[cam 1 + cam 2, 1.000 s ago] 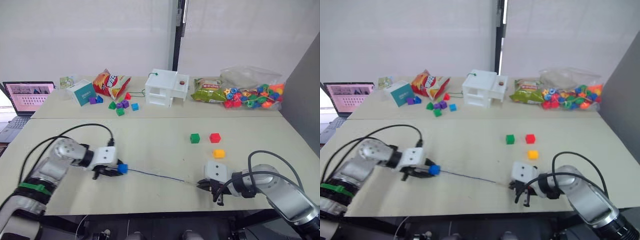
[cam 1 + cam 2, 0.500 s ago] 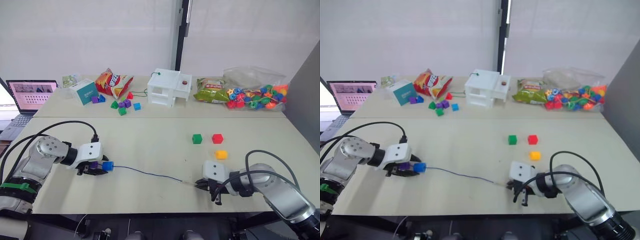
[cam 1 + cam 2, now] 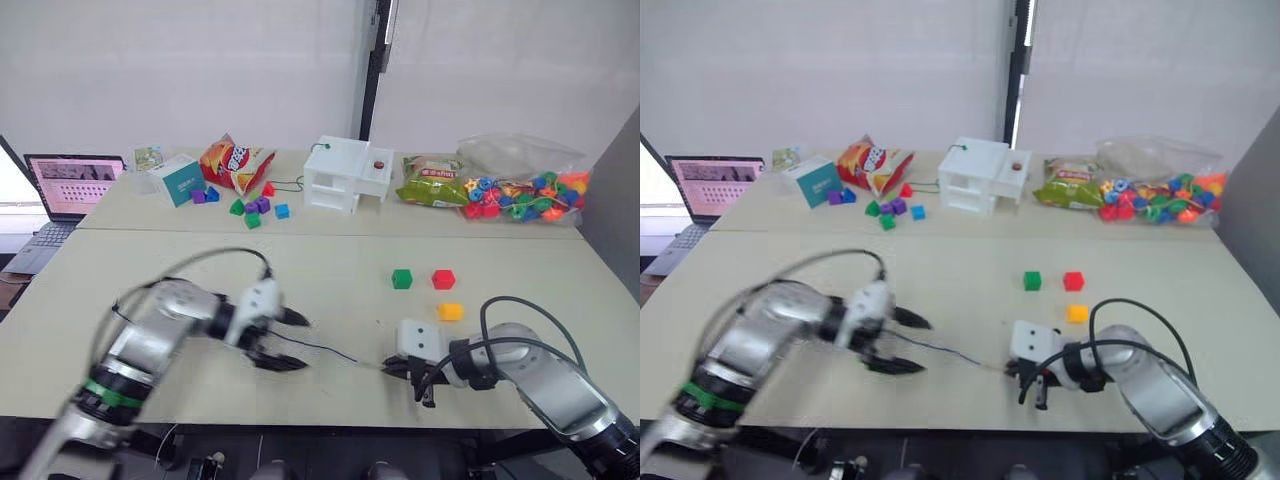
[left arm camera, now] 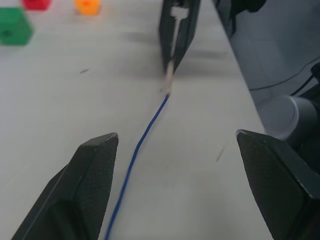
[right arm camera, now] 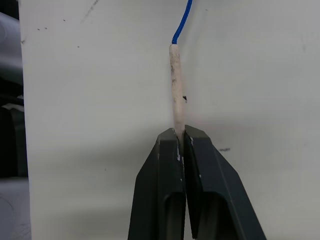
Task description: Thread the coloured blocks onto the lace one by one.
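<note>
Blue cord, the lace (image 3: 325,349), lies slack on the counter (image 3: 330,270). Your left gripper (image 3: 285,340) has let go; jaws now wide. Right gripper (image 5: 179,141), at three o'clock, pinches its pale tip. Green block (image 3: 402,279) awaits threading.

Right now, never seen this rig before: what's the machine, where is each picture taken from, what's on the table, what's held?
It is a humanoid robot with two arms, each ending in a two-finger end effector. Two pictures come from a stereo camera on its head, looking down over the table; the other two come from cameras on each wrist, looking along the fingers.

The right end effector is shut on the pale stiff tip of the lace, a thin blue cord lying across the table. The left end effector is open, its fingers either side of the cord.

Loose near the right arm lie a green block, a red block and a yellow block. The far table holds a laptop, snack bags, a white box and a bag of beads.
</note>
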### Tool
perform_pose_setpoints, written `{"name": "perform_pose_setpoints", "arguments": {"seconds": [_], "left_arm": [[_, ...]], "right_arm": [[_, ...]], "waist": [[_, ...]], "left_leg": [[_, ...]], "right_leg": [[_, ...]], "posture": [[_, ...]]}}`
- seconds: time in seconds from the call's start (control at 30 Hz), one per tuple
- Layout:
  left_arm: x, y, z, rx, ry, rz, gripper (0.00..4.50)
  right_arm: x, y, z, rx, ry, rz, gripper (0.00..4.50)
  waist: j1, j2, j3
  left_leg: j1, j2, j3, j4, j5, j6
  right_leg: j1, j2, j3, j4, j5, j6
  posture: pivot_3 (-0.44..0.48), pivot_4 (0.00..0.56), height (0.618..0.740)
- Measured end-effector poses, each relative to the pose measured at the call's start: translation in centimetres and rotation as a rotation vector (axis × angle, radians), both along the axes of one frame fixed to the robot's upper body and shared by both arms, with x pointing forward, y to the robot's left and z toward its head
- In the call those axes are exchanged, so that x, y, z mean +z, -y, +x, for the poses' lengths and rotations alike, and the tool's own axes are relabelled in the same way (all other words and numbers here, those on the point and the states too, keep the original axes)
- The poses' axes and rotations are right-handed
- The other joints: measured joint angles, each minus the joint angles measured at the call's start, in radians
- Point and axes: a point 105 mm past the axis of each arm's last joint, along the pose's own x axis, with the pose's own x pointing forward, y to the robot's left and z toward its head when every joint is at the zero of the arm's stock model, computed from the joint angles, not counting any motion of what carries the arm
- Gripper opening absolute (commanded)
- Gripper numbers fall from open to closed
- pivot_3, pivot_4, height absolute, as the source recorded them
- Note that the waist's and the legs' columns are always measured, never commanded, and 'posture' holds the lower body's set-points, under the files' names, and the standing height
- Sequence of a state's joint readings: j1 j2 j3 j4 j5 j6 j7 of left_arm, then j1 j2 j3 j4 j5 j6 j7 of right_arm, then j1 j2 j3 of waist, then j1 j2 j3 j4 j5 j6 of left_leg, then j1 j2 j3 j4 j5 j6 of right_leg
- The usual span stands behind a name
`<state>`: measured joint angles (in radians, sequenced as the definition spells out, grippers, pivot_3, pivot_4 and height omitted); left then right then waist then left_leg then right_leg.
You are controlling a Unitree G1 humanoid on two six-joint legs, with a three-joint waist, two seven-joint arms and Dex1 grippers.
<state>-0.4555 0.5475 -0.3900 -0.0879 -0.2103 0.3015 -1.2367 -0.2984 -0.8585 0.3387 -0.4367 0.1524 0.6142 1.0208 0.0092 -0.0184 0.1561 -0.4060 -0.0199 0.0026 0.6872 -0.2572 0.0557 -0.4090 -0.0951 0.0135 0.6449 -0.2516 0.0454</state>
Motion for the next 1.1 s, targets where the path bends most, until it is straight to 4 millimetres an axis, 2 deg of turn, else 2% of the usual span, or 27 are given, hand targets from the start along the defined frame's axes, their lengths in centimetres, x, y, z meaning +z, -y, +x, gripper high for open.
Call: {"name": "perform_pose_setpoints", "arguments": {"seconds": [0.1,0.27,0.37,0.47,0.77,0.8,1.1], "left_arm": [[-1.1,1.3,1.0,0.029,0.066,0.014,3.96],[-1.1,2.9,1.7,0.026,0.1,0.005,3.96],[-1.2,3.0,1.7,0.02,0.086,0.005,3.96],[-1.3,2.9,1.6,0.014,0.064,0.014,3.15],[-1.3,3.2,1.5,0.009,0.06,0.009,0.15],[-1.3,3.2,1.5,0.009,0.059,0.009,0.03],[-1.5,3.4,1.4,0.019,0.032,0.011,0.03]], "right_arm": [[-0.1,0.0,0.0,-0.006,-0.006,-0.004,0.0],[-0.1,0.1,0.0,-0.013,-0.012,-0.007,0.0],[-0.1,0.0,-0.1,-0.015,-0.013,-0.007,0.0],[-0.1,0.0,-0.1,-0.023,-0.012,-0.009,0.0],[0.0,-0.1,-0.1,-0.028,-0.004,-0.005,0.0],[-0.1,-0.1,-0.1,-0.029,-0.005,-0.005,0.0],[-0.2,0.1,-0.1,-0.036,-0.01,-0.011,0.0]], "waist": [[0.002,0.0,0.0],[0.002,0.0,0.0],[0.002,0.0,0.0],[0.002,0.0,0.0],[0.003,0.0,0.0],[0.003,0.0,0.0],[0.003,0.0,0.0]], "left_leg": [[0.0,0.0,0.0,0.0,0.0,0.0],[0.0,0.0,0.0,0.001,0.0,0.0],[0.0,0.0,0.0,0.001,0.0,0.0],[0.0,0.0,0.0,0.001,0.0,0.0],[0.0,0.0,-0.001,0.002,0.0,0.0],[0.0,0.0,-0.001,0.002,0.0,0.0],[0.0,0.0,-0.001,0.003,0.0,0.0]], "right_leg": [[0.0,0.001,0.0,0.0,0.0,0.0],[0.0,0.0,0.0,0.0,0.0,0.0],[0.0,0.0,0.0,0.0,0.0,0.0],[0.0,0.0,0.0,0.0,0.0,0.0],[0.0,0.0,0.0,0.0,0.0,0.0],[0.0,0.0,0.0,0.0,0.0,0.0],[0.001,0.0,-0.001,0.0,0.0,0.0]], "posture": [[0.0,0.15,0.74],[0.0,0.15,0.74],[0.0,0.15,0.74],[0.0,0.15,0.74],[0.0,0.15,0.74],[0.0,0.15,0.74],[0.0,0.15,0.74]]}}
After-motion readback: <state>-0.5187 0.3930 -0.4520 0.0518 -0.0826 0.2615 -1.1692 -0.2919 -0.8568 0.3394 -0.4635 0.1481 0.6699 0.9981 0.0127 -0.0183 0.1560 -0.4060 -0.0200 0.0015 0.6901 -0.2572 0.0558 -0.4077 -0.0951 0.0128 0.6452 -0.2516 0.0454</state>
